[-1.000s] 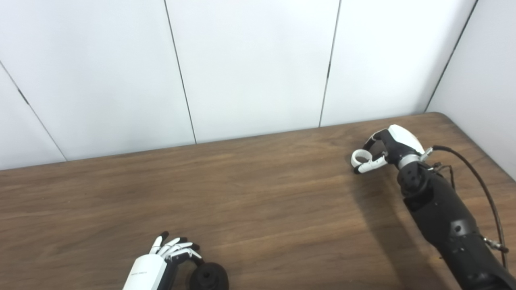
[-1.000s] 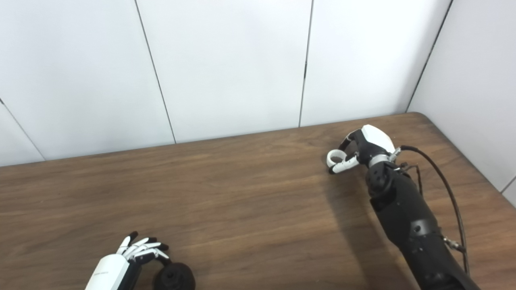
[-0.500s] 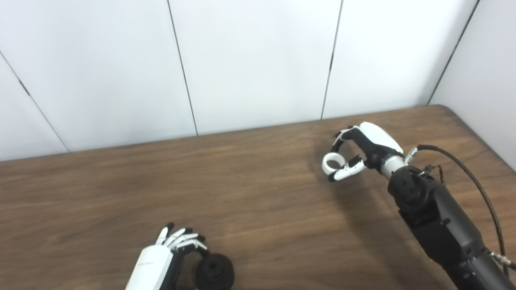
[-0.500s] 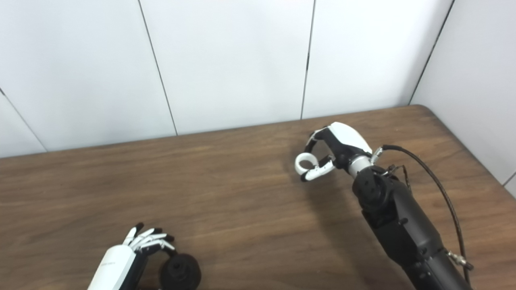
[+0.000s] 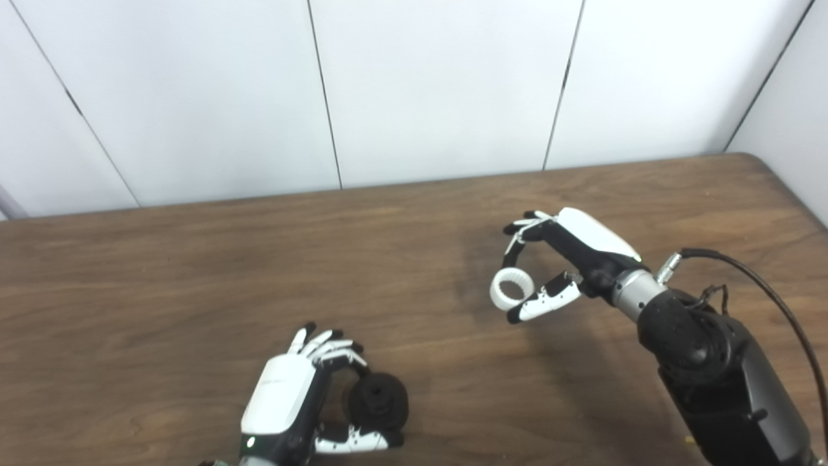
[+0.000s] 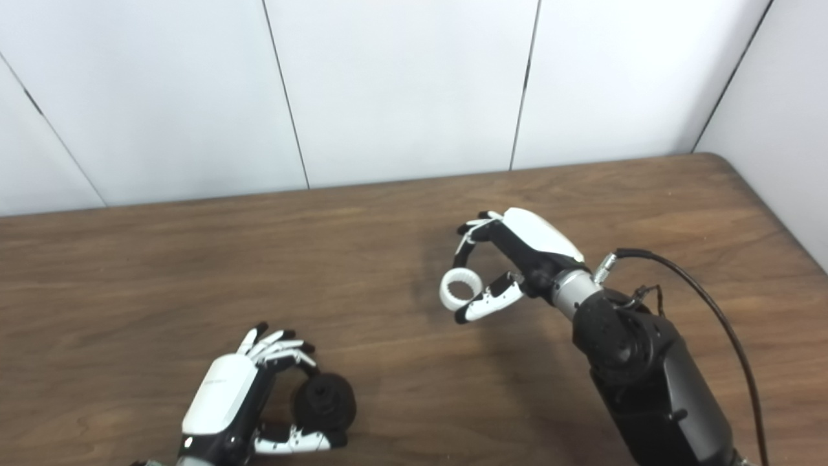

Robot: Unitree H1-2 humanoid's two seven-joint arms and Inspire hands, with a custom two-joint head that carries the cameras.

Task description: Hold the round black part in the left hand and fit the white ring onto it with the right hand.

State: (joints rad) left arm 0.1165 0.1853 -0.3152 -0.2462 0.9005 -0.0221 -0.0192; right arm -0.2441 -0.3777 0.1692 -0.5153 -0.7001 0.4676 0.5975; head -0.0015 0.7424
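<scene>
Carrying the pinched ring [image 5: 512, 288] nearer, the right hand [image 5: 569, 249] must next align it over the black part [image 5: 378, 401] gripped by the left hand [image 5: 288, 404].

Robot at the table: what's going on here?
A two-handed assembly, partway through. The left hand grips the black part near the table's front edge. The right hand pinches the white ring between fingers and thumb, above the table and off to the right of the part. Ring and part are well apart, so the ring is not yet fitted.
</scene>
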